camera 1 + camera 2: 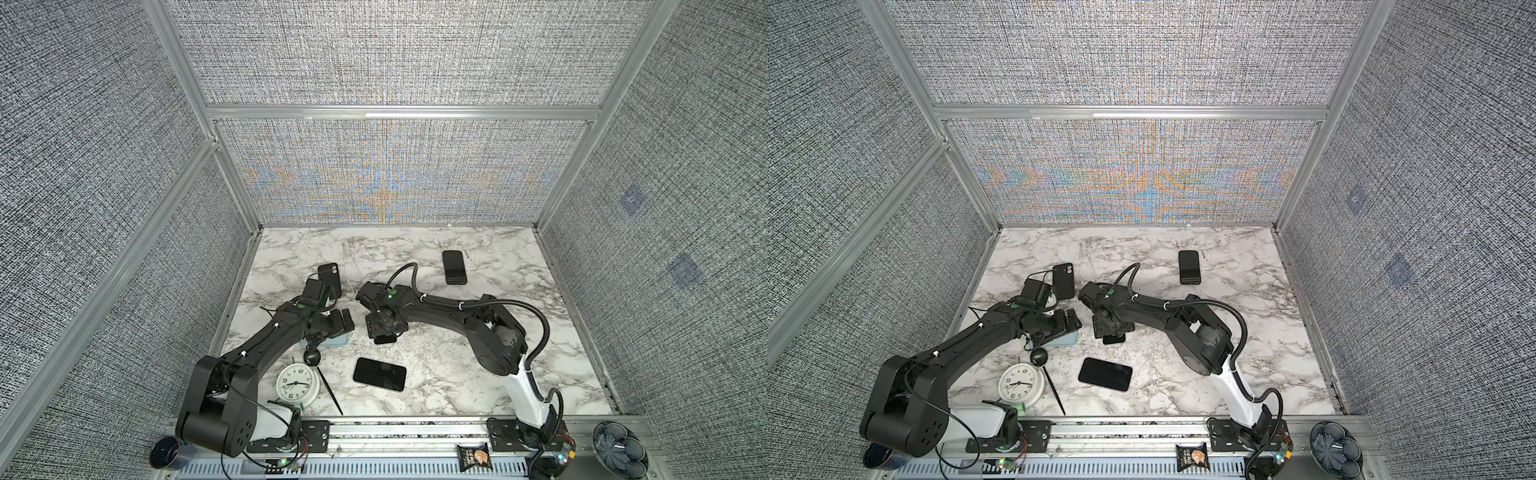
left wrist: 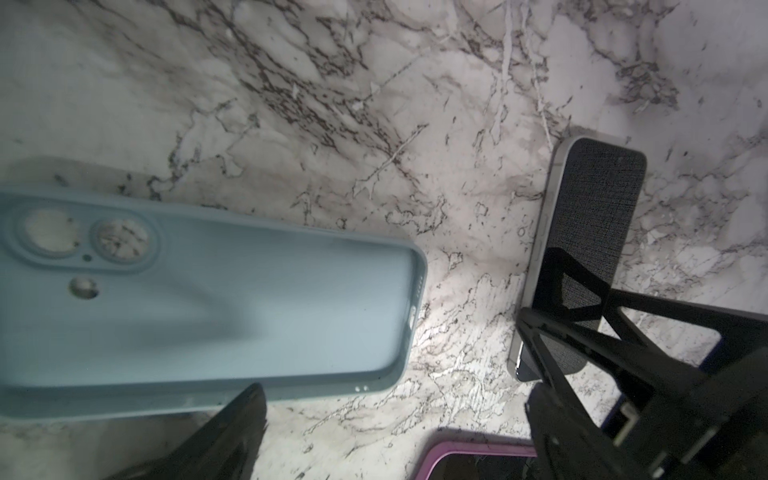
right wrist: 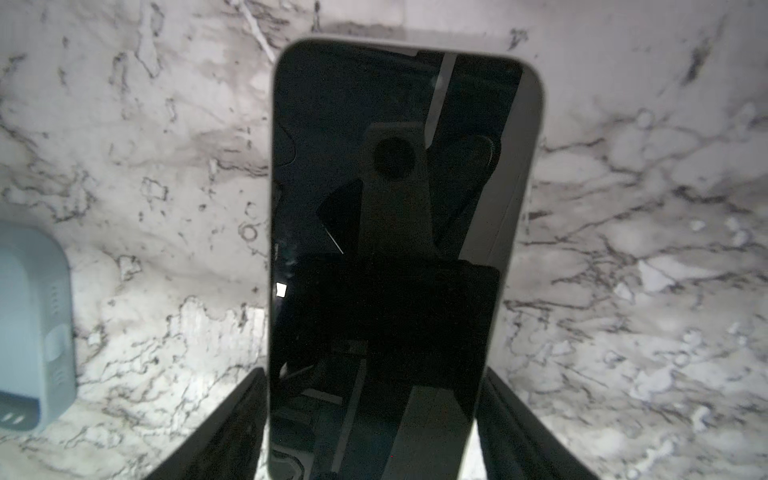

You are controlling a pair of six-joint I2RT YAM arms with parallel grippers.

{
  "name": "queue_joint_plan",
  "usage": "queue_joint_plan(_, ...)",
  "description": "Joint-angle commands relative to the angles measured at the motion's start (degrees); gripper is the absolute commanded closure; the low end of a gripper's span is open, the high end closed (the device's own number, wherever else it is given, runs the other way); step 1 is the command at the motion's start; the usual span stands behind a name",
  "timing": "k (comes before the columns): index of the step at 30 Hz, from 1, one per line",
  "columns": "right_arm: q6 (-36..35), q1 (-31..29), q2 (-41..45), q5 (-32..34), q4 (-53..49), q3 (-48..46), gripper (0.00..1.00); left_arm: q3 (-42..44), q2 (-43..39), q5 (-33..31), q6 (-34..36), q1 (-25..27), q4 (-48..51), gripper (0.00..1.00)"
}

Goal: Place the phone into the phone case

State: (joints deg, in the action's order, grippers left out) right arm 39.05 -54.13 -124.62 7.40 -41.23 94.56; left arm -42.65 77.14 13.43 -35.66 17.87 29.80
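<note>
The phone [image 3: 395, 208] lies screen up on the marble table, dark glass with a pale rim. In both top views only its near end [image 1: 384, 339] [image 1: 1113, 339] shows under my right gripper [image 1: 384, 328]. The right gripper [image 3: 374, 374] straddles the phone's near end. One finger sits against one long edge, and a thin bright gap shows at the other. The light blue phone case [image 2: 249, 307] [image 3: 29, 324] lies hollow side up beside the phone [image 2: 594, 216]. My left gripper [image 2: 395, 424] [image 1: 340, 326] hangs wide open over the case's [image 1: 332, 341] end, holding nothing.
A dark phone with a pink rim [image 1: 379, 374] [image 2: 469, 461] lies in front of the grippers. Another phone [image 1: 454, 267] lies at the back right, a black-backed one [image 1: 330, 279] behind the left arm. A white clock [image 1: 298, 383] and a ball-ended stick [image 1: 311, 358] sit front left.
</note>
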Motion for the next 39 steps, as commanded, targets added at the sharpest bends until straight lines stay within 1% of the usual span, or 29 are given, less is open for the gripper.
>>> queue_joint_plan(1, -1.74, 0.30, 0.44, -0.11, -1.43, -1.32, 0.28, -0.07, 0.05, 0.89, -0.29, -0.11, -0.79, 0.01)
queue_joint_plan(8, -4.58, 0.80, 2.35, 0.37, -0.45, -3.14, 0.34, -0.26, -0.06, 1.85, -0.64, -0.11, -1.27, 0.02)
queue_joint_plan(12, -6.44, 0.87, 2.77, 0.68, -0.70, -3.61, 0.36, -0.62, -0.06, 1.91, -0.40, -0.11, -0.95, 0.02)
queue_joint_plan(19, -13.00, 0.94, 5.34, -0.06, 1.53, -6.81, 0.39, -0.66, -0.59, 1.95, -0.20, -0.17, -0.76, 0.02)
queue_joint_plan(24, -17.85, 1.13, 7.12, -0.02, 2.22, -8.52, 0.39, -0.89, -0.68, 2.13, -0.19, -0.16, -0.68, 0.02)
queue_joint_plan(32, -21.14, 1.77, 10.96, -1.70, 3.88, -13.43, 0.39, -1.27, 0.06, 3.43, 0.15, -0.28, -1.39, 0.02)
queue_joint_plan(36, -21.67, 2.08, 11.28, -1.32, 4.13, -14.75, 0.39, -1.59, 0.67, 4.05, 0.09, -0.33, -1.51, 0.02)
queue_joint_plan(39, -20.29, 2.12, 11.83, -1.51, 3.40, -14.46, 0.36, -1.93, 0.70, 3.96, -0.02, -0.24, -1.12, 0.02)
